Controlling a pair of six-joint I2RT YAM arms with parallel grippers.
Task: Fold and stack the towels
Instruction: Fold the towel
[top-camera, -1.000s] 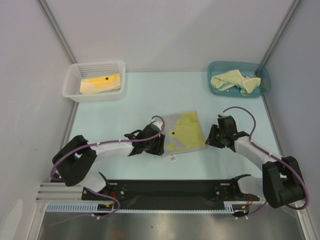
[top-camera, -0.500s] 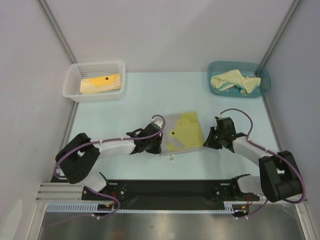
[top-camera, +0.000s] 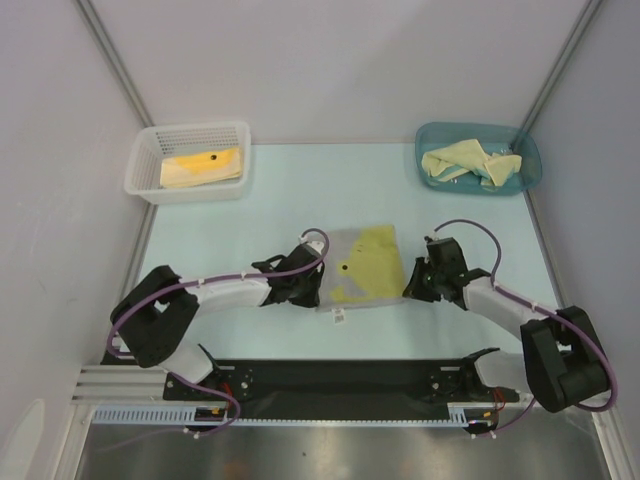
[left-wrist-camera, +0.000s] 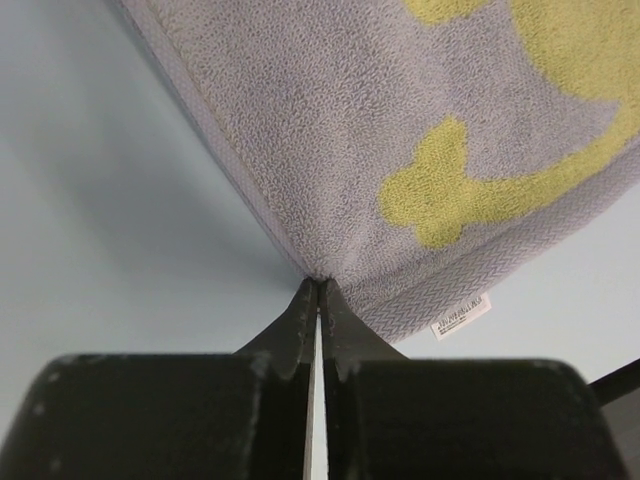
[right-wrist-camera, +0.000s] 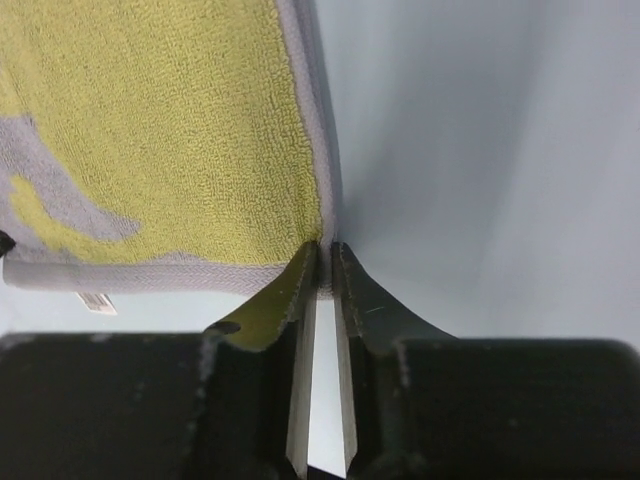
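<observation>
grey-and-yellow towel (top-camera: 362, 265) stretches away from both arms on the bench (top-camera: 300, 190); left jaws pinch its near-left corner, right jaws its near-right corner.

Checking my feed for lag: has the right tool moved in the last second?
Yes. The right tool, pinching the towel, has drifted left and toward the near edge, away from the teal basket.

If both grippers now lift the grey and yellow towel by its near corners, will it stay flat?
Probably not: the towel is soft terry, so its middle should sag between the left gripper and the right gripper. It seems light. The looped pile likely resists slipping.
</observation>
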